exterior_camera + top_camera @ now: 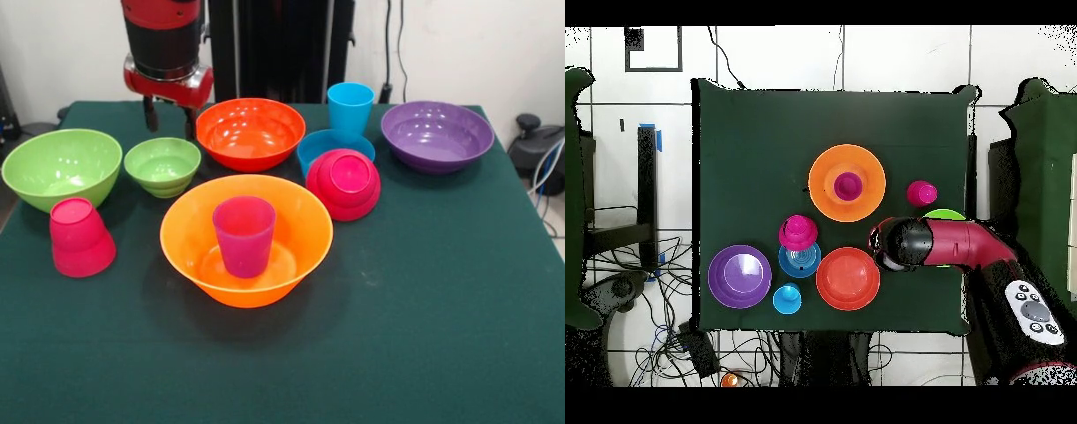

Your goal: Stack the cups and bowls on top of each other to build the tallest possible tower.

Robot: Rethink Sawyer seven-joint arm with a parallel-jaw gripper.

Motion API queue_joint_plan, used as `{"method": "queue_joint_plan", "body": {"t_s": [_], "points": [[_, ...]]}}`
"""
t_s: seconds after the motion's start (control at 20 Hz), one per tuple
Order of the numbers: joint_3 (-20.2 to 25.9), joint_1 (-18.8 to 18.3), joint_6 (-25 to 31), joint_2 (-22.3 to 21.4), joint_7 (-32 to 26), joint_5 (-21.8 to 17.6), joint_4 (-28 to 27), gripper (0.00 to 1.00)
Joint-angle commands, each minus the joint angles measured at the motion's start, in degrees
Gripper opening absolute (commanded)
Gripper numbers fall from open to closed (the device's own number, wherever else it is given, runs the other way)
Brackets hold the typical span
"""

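The green-clothed table (424,353) carries everything, and the red and black arm (965,243) reaches in over its robot-side edge. Of the bowls, the large orange bowl (246,238) sits nearest the front camera with the purple-magenta cup (244,235) standing upright inside it, which is all there is of a tower so far. The purple bowl (437,134) lies well apart at the far corner, the large lime green bowl (60,166) at the opposite side, and the red-orange bowl (250,132) between them at the back. The small lime green bowl (162,164) sits just beside its larger twin, and the small blue bowl (318,146) is partly hidden behind the pink-red bowl (344,184), which lies tipped against it with its base towards the front camera. The sky blue cup (350,109) stands upright just behind those two, and the red-pink cup (80,237) rests upside down near the large green bowl. The gripper (168,116) hangs above the cloth between the small green bowl and the red-orange bowl, its two dark fingers (151,114) parted and holding nothing. The likely trouble comes from that crowding: a descent onto either neighbour could clip a rim and shove the bowl aside. The glossy, tapered walls may also slip in a pinch, and the upright cup already in the base leaves a narrow seat for any bowl placed on it, so a bowl could tilt and slide off.
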Motion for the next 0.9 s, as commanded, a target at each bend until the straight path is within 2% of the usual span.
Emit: {"method": "queue_joint_plan", "body": {"t_s": [0.05, 0.4, 0.6, 0.65, 0.9], "points": [[6.6, -0.9, -10.5, 6.3, -12.5, -9.7, 1.8, 1.00], [9.1, -2.4, -13.1, 5.9, -10.8, -11.0, 2.5, 1.00], [9.1, -2.0, -13.9, 5.5, -9.5, -11.8, 2.9, 1.00], [9.4, -2.0, -14.0, 5.5, -9.1, -12.1, 3.0, 0.00], [9.2, -1.4, -15.5, 6.0, -7.8, -13.0, 2.4, 0.00]]}}
